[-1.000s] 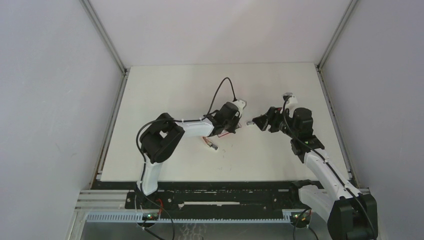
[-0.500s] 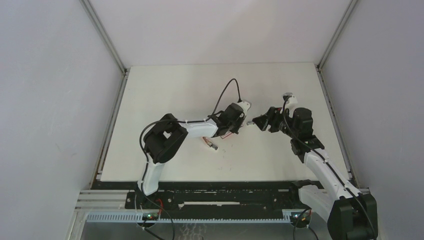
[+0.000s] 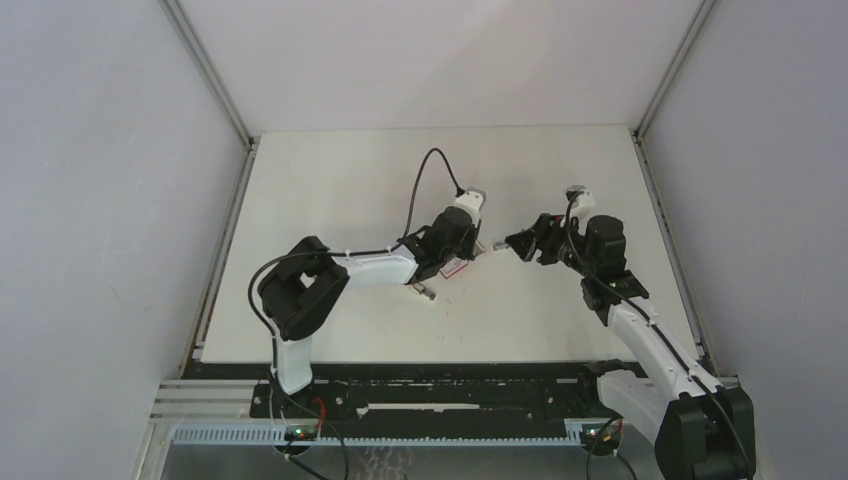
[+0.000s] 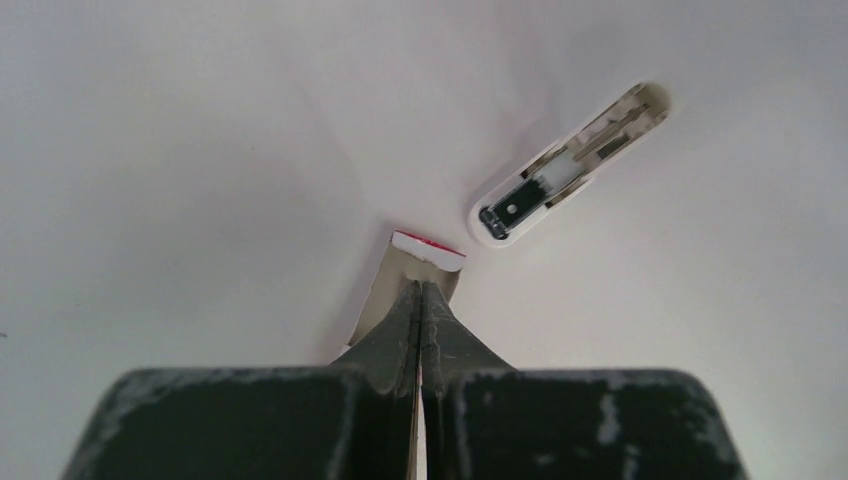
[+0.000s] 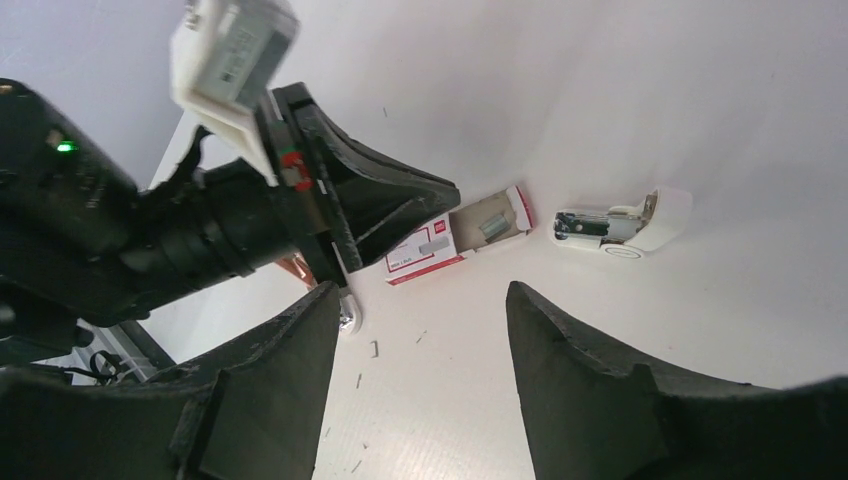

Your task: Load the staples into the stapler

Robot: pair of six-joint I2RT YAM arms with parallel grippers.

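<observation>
White arm [image 3: 375, 268] outstretched, left tool [image 4: 420, 292] closed

staples box [image 5: 432, 247]: red, white label | stapler [image 5: 640, 222]: white, grey inside | left tool [image 4: 420, 295]: black | table [image 3: 350, 180]: white

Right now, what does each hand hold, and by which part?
Right hand: open, nothing. Left hand: shut over the staples box; a hold cannot be told.

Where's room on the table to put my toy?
Bare: the far strip of the table behind both grippers, and the near strip in front of them. Crowded: the centre, where the left gripper, staples box, stapler and right gripper meet.
</observation>
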